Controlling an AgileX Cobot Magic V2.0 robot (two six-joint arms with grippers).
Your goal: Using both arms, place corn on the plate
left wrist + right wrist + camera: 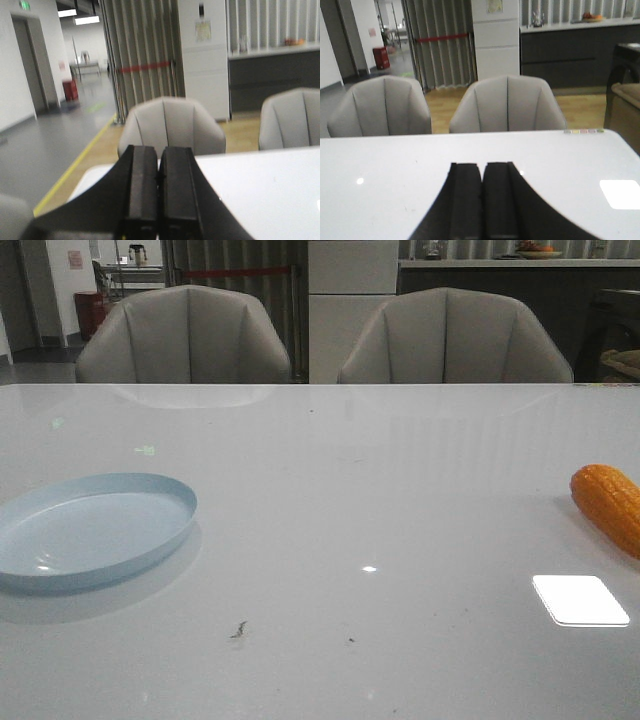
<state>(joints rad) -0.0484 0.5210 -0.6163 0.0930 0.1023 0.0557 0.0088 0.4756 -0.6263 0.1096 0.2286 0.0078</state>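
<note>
The orange-yellow corn (610, 505) lies on the white table at the far right edge of the front view, partly cut off. The pale blue plate (90, 530) sits at the left, empty. Neither arm shows in the front view. My left gripper (159, 150) shows only in the left wrist view, its black fingers pressed together with nothing between them. My right gripper (482, 166) shows only in the right wrist view, also shut and empty. Neither wrist view shows the corn or the plate.
Two grey chairs (185, 335) (455, 338) stand behind the far table edge. A bright light patch (580, 600) reflects on the table near the corn. Small dark specks (238, 630) lie near the front.
</note>
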